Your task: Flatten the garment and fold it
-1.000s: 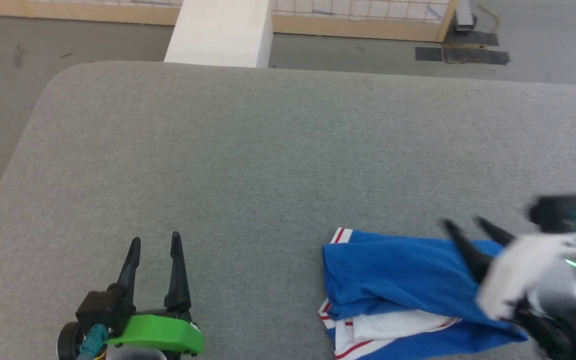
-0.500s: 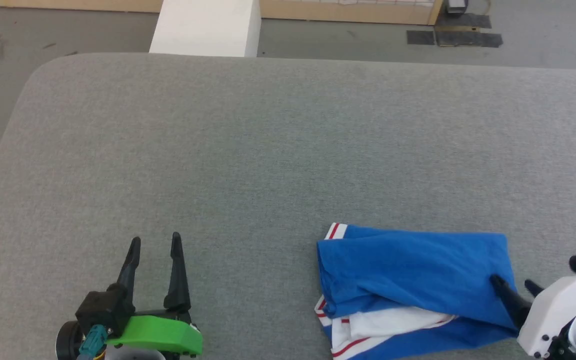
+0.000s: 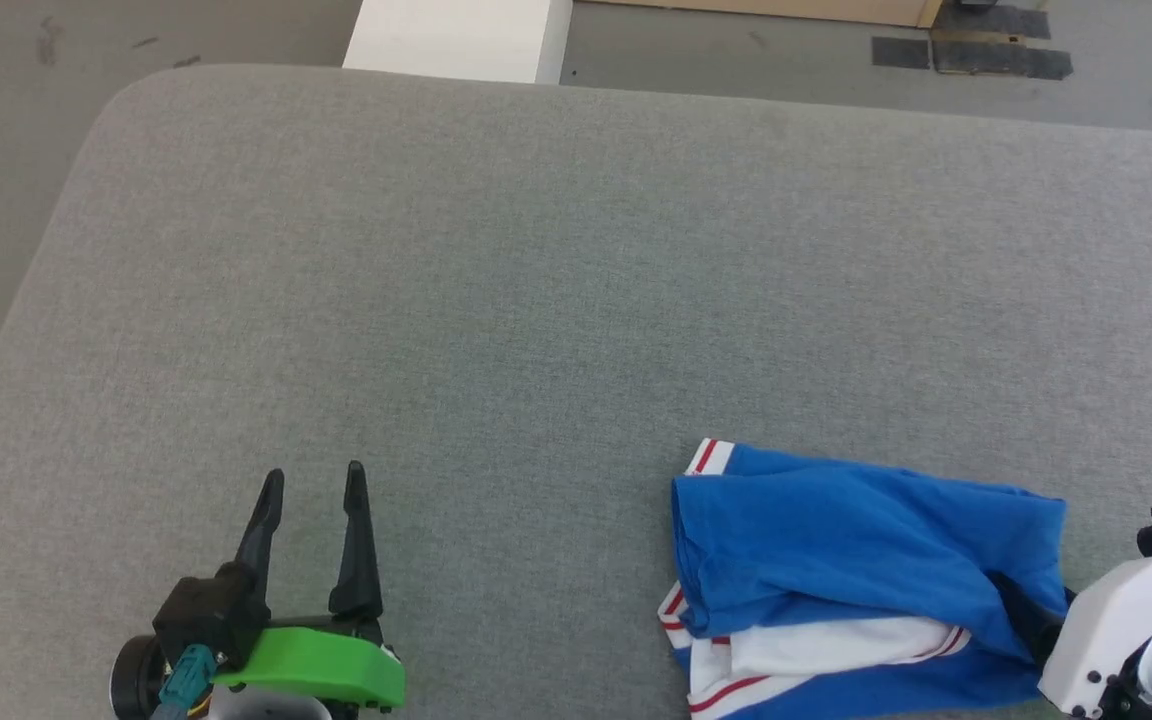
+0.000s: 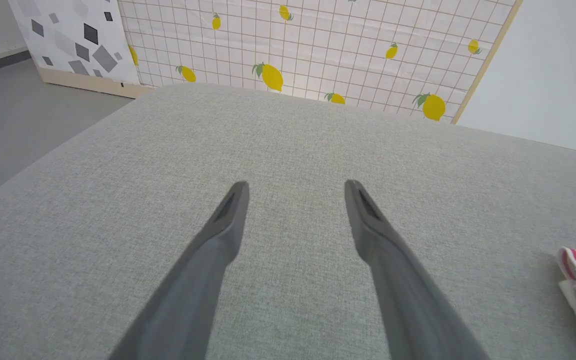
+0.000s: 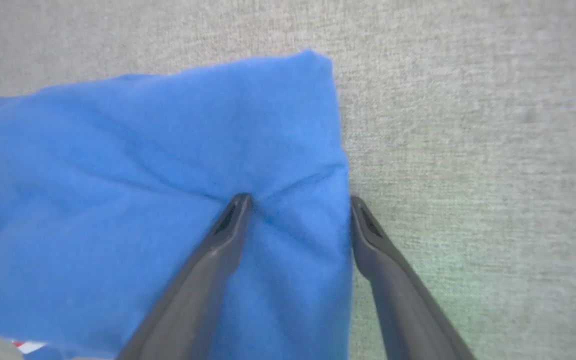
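Over the garment (image 5: pixel 143 165), right gripper (image 5: pixel 298 200) seemingly touching.

Here's the garment (image 3: pixel 836 535), lying in a rumpled, folded-over heap near the front edge of the grey bench (image 3: pixel 536 250), right of its middle. Royal-blue cloth sits on top, with a white, red-striped layer peeking out beneath.
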{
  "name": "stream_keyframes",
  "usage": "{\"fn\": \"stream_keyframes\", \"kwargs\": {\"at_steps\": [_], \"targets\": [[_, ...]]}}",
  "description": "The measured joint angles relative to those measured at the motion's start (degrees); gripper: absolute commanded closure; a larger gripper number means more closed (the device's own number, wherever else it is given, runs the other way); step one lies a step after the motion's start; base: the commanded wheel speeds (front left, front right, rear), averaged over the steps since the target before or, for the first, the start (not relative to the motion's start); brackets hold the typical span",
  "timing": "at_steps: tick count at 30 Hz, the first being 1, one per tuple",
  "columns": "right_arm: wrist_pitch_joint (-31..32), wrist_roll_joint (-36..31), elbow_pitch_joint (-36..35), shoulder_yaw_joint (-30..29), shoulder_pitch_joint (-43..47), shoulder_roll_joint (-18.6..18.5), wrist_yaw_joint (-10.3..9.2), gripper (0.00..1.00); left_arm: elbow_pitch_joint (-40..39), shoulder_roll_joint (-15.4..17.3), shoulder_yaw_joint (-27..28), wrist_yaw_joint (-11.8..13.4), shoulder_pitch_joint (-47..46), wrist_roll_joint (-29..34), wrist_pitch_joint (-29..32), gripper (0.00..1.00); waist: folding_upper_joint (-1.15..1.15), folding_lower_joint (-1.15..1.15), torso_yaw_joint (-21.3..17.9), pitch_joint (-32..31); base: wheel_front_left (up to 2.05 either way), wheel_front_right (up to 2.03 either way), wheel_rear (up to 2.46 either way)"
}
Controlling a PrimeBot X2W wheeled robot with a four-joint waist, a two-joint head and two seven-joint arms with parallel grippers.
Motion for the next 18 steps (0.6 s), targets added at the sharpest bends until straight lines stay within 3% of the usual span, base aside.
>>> {"fn": "stream_keyframes", "kwargs": {"at_steps": [14,18], "targets": [[-8.34,-1.91,-5.30,6.61,-3.60,-3.60,0.02,1.00,-0.66,0.47,-0.73,0.52,-0.37,0.01,0.49,0.00,0.00,0.00,-3.00,-0.97,0.00,0.00,0.00],[-8.38,-2.69,-5.66,7.47,-6.59,-6.86,0.02,1.00,-1.69,1.00,-0.77,0.58,-0.90,0.03,1.02,0.00,0.00,0.00,-4.94,-0.59,0.00,0.00,0.00]]}}
